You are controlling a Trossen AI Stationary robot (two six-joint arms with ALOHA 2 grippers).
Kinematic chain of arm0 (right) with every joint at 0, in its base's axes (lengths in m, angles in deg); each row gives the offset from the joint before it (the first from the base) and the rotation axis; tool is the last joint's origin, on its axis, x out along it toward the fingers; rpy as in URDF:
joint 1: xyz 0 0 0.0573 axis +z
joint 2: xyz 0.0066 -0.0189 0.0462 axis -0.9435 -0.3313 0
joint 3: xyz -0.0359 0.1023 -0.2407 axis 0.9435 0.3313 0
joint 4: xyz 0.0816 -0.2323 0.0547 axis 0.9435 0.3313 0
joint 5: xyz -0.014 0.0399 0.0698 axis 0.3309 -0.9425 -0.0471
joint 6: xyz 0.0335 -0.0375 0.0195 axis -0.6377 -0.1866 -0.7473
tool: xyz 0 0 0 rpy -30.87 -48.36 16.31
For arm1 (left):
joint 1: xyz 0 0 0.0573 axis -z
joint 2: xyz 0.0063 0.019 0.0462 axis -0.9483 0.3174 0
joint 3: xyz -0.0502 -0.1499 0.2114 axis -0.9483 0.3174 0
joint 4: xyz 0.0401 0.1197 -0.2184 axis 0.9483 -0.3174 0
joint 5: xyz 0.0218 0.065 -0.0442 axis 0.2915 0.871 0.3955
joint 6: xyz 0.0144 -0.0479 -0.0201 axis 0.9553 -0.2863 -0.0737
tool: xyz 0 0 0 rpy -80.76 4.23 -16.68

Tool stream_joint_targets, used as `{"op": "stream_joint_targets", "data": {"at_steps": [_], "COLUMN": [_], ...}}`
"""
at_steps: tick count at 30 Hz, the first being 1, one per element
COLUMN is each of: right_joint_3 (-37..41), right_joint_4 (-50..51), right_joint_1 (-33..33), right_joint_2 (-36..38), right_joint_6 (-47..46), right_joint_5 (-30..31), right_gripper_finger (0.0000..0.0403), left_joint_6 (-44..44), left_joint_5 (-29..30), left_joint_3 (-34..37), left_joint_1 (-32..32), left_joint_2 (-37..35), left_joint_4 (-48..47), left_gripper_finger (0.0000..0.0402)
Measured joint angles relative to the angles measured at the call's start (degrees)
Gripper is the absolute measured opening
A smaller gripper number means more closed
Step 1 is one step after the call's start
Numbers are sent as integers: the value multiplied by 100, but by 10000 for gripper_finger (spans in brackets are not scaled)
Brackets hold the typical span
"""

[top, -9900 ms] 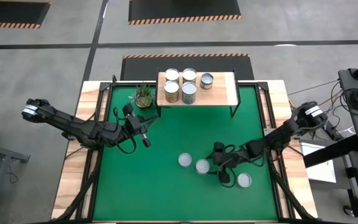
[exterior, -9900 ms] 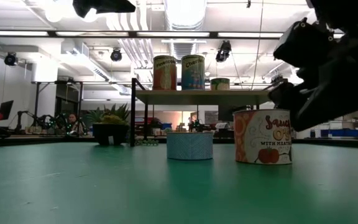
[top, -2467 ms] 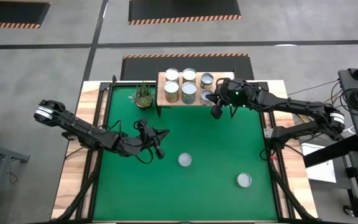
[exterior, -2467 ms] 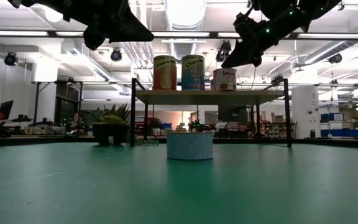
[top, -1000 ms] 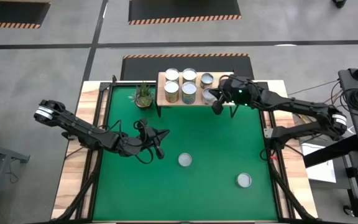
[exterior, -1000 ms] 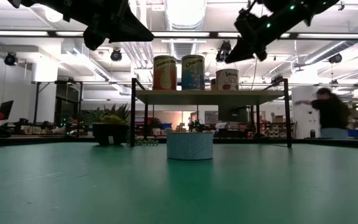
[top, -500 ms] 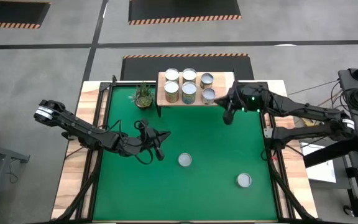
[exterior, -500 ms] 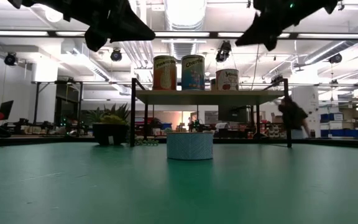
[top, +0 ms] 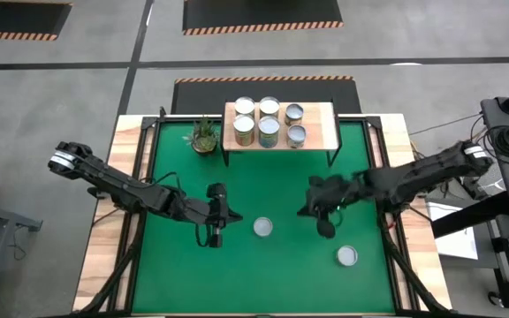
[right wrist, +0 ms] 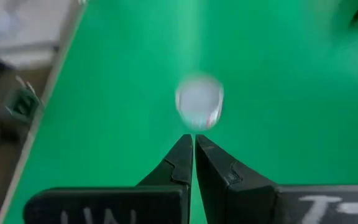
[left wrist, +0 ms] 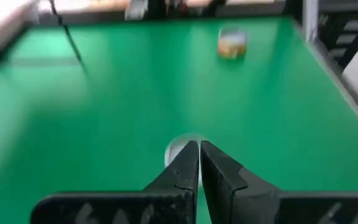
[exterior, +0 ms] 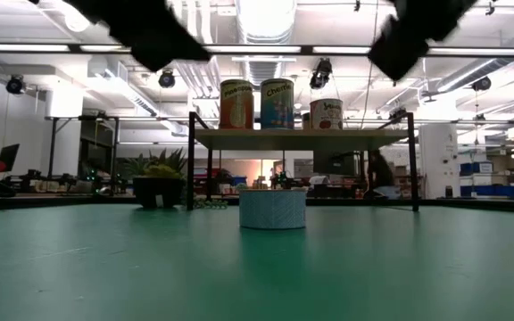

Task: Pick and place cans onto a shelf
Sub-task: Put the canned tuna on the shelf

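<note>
The pale wood shelf [top: 321,124] stands on thin black legs at the far edge and carries several cans [top: 269,132], three of which show in the low view [exterior: 277,103]. Two more cans stand upright on the green mat: one mid-table [top: 263,227] [exterior: 272,208], one nearer the front right [top: 347,256]. My left gripper [top: 219,225] hovers shut just left of the mid-table can, which shows right beyond its fingertips [left wrist: 178,148]. My right gripper [top: 323,223] hovers shut above the mat between the two cans, with a can ahead of its fingers [right wrist: 199,102].
A small potted plant [top: 204,135] stands on the mat left of the shelf. The mat's wooden border [top: 131,141] runs along both sides. A person stands in the room behind the table [exterior: 377,174].
My right gripper has left the shelf's front right and swung toward the table's near edge, and now stands over the mat between the two loose cans. My left gripper has moved toward the near edge, closer to the mid-table can. The left stays shut; the right has closed. One can has moved from the mat to the shelf's front right.
</note>
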Motion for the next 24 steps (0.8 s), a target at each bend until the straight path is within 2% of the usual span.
{"op": "stream_joint_targets", "data": {"at_steps": [4, 8, 13, 18, 24], "right_joint_3": [124, 205, 179, 53, -51], "right_joint_4": [137, -272, -1051, -1227, -1304], "right_joint_1": [537, 806, 835, 804, 770], "right_joint_2": [-737, -1443, -2115, -2582, -2958], "right_joint_6": [-437, -640, -673, -675, -716], "right_joint_5": [494, 1142, 1178, 1281, 1627], "right_gripper_finger": [9, 9, 26, 79, 181], "left_joint_6": [-476, -614, -456, -112, -113], "left_joint_5": [0, -4, 0, 7, 8], "left_joint_3": [177, 523, 608, 372, 266], "left_joint_1": [86, 223, 257, 255, 255], "left_joint_2": [2, 143, 666, 1316, 1841], "left_joint_4": [-187, 258, 924, 939, 952], "left_gripper_finger": [0, 0, 0, 0, 0]}}
